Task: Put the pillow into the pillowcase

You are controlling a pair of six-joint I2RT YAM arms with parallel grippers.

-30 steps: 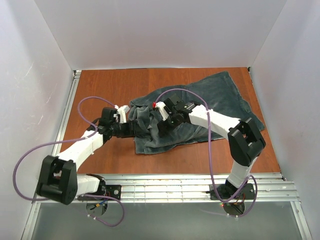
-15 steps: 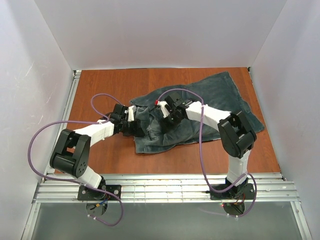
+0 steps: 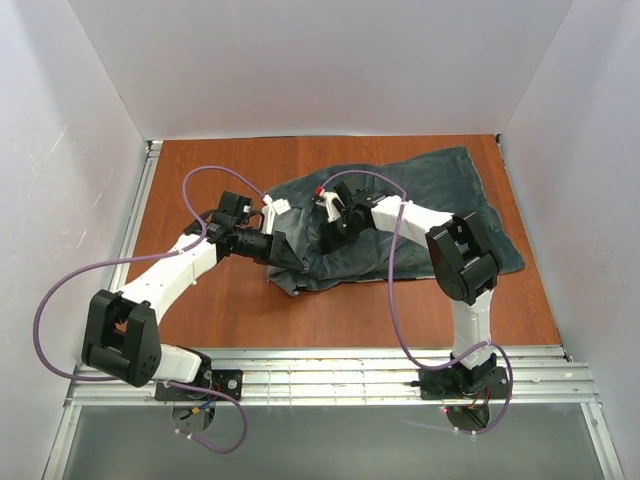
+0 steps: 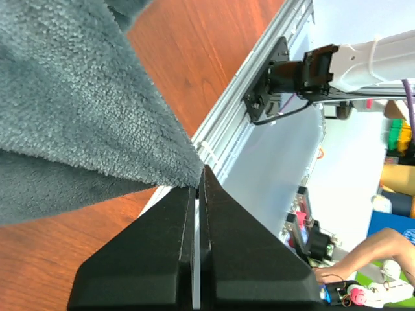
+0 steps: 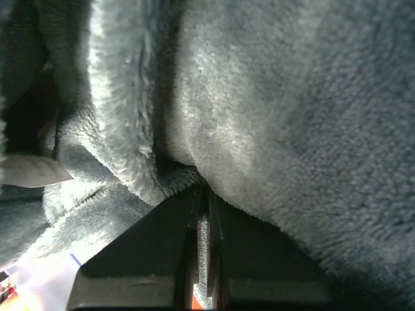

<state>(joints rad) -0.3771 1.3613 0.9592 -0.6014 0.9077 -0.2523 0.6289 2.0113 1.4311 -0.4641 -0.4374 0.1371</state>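
Observation:
The dark grey-teal plush pillowcase (image 3: 430,200) lies spread over the middle and right of the wooden table. My left gripper (image 3: 287,252) is shut on its near-left edge, and the cloth rises in a small tent there. In the left wrist view the fabric (image 4: 78,116) hangs from the closed fingertips of the left gripper (image 4: 198,188). My right gripper (image 3: 335,236) is shut on a fold of the pillowcase a little to the right. The right wrist view shows plush (image 5: 292,97) pinched in that gripper (image 5: 202,191). The pillow does not show in any view.
An aluminium rail (image 3: 350,365) runs along the near table edge, with both arm bases on it. A second rail (image 3: 135,230) lines the left side. White walls close in the left, back and right. Purple cables loop over both arms.
Both grippers have closed on the pillowcase's left part. The left gripper has moved up and a little to the right, and the cloth's near-left edge has been lifted and pulled away from the front.

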